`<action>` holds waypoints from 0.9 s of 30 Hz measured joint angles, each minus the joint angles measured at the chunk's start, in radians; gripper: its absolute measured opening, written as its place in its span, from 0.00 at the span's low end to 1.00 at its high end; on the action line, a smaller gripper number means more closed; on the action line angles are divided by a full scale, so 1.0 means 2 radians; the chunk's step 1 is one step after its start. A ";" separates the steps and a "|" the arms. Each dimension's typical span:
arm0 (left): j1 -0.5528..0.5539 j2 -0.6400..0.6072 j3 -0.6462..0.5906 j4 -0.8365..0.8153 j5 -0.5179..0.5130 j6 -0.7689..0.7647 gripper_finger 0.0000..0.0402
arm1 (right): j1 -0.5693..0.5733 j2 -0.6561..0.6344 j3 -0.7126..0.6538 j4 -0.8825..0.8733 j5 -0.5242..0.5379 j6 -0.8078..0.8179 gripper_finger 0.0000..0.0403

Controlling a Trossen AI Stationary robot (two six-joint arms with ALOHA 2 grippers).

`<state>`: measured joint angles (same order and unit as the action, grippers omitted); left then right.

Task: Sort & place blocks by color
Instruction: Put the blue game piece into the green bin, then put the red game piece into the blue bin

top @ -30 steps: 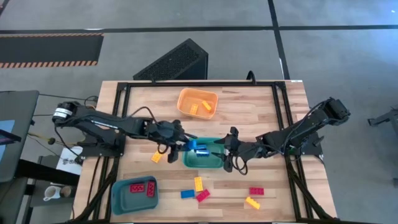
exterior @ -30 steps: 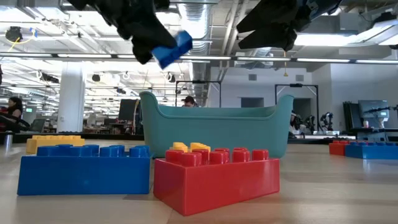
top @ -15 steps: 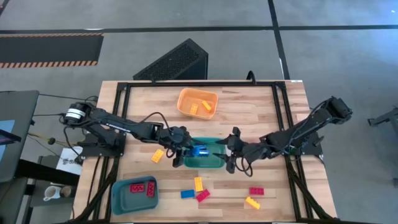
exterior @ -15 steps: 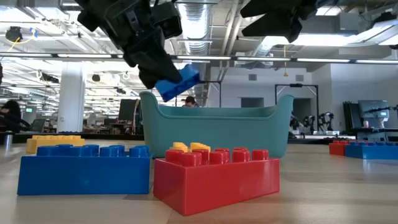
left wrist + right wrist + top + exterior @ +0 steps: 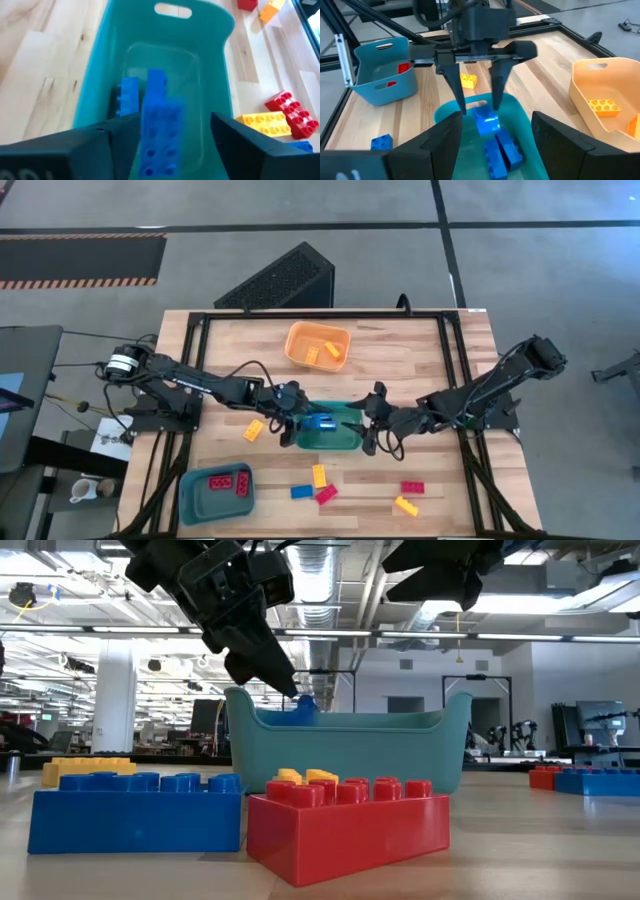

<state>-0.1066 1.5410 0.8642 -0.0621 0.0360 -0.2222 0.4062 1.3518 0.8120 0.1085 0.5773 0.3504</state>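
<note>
Your left claw [image 5: 477, 105] hangs over the left end of the teal bin [image 5: 340, 446], in the middle of the table. Its fingers are apart. A blue block [image 5: 485, 120] sits just under the tips, loose, and inside the bin walls. Your right claw [image 5: 362, 432] waits at the right end of the same bin. Its fingers are wide apart too, and it holds nothing.

Watch out for these things:
- The blue block is close to the left wall of the bin. It could hit the blocks under it, bounce and hop out.
- Your left claw is low. If you pull it sideways, a finger could catch the wall and drag or tip the bin.
- Your two claws are near each other. If you move both at once, they could bump.

Now count with me:
- There are three bins: teal in the middle, orange [image 5: 292, 345] on the far side, and blue [image 5: 195, 480] at the near left.
- The orange bin has two yellow blocks.
- The blue bin has two red blocks.
- The teal bin has the loose blue block and at least one more blue one. I cannot tell the exact number.
- At least eight blocks lie on the table: three yellow, three red and two blue.
</note>
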 joint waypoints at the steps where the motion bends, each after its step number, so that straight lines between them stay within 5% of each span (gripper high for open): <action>1: 0.000 0.000 0.000 0.003 0.000 0.000 0.58 | 0.001 0.000 0.000 0.000 0.000 0.000 0.64; 9: 0.001 0.000 0.018 0.002 0.001 -0.005 0.68 | 0.006 0.000 0.001 0.001 0.000 0.000 0.64; 14: 0.001 -0.032 0.040 -0.019 -0.004 0.026 0.65 | 0.011 0.000 0.009 0.000 0.000 0.000 0.64; 23: 0.000 -0.116 0.041 -0.004 -0.106 0.054 0.58 | 0.030 0.000 0.017 -0.006 0.004 0.000 0.64; 27: -0.010 -0.116 0.008 0.055 -0.118 0.050 0.55 | 0.029 0.000 0.017 -0.009 0.013 0.000 0.64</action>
<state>-0.1276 1.3083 0.8796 0.0474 -0.1994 -0.1226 0.4641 1.3521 0.8467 0.0897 0.6034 0.3511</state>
